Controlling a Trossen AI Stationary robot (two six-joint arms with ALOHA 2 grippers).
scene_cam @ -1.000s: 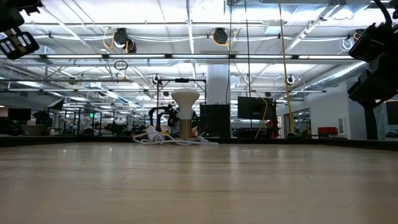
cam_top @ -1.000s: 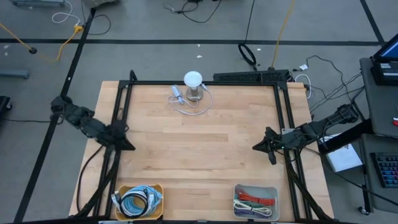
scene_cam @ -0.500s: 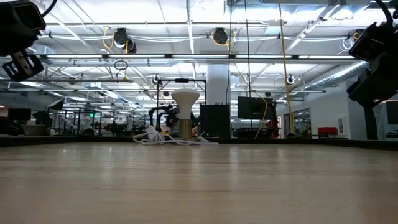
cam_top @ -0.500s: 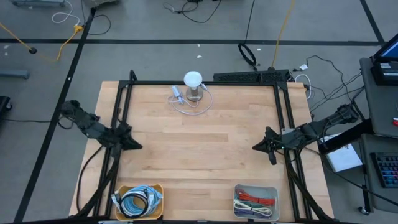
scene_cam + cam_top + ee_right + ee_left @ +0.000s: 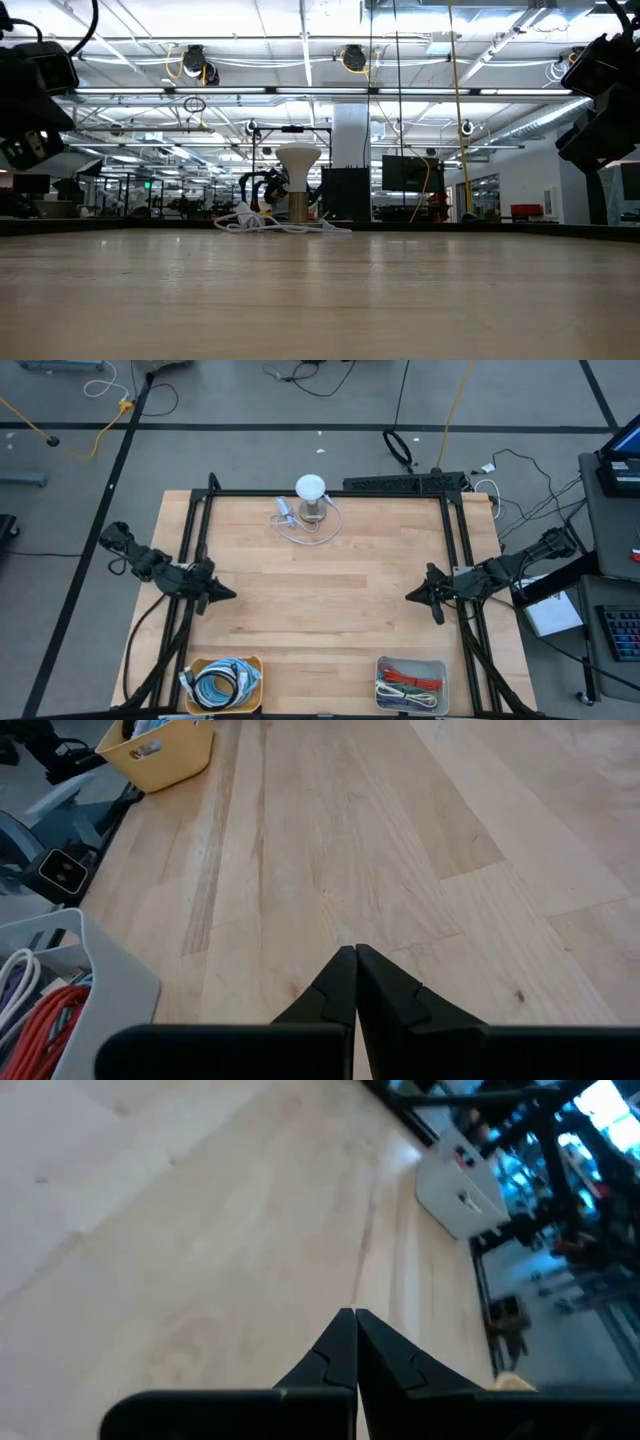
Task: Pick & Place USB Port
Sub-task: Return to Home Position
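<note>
left gripper (image 5: 224, 595) has swung inward, both it and right gripper (image 5: 413, 597) pinched together empty; cables (image 5: 215, 682) binned, only homing left.

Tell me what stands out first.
A yellow bin of blue and white cables sits toward the table's near-left corner, a gray bin of red and white ones at the near-right. A white bulb-shaped object stands at the far edge; the left hand and right hand hover shut at the sides.
</note>
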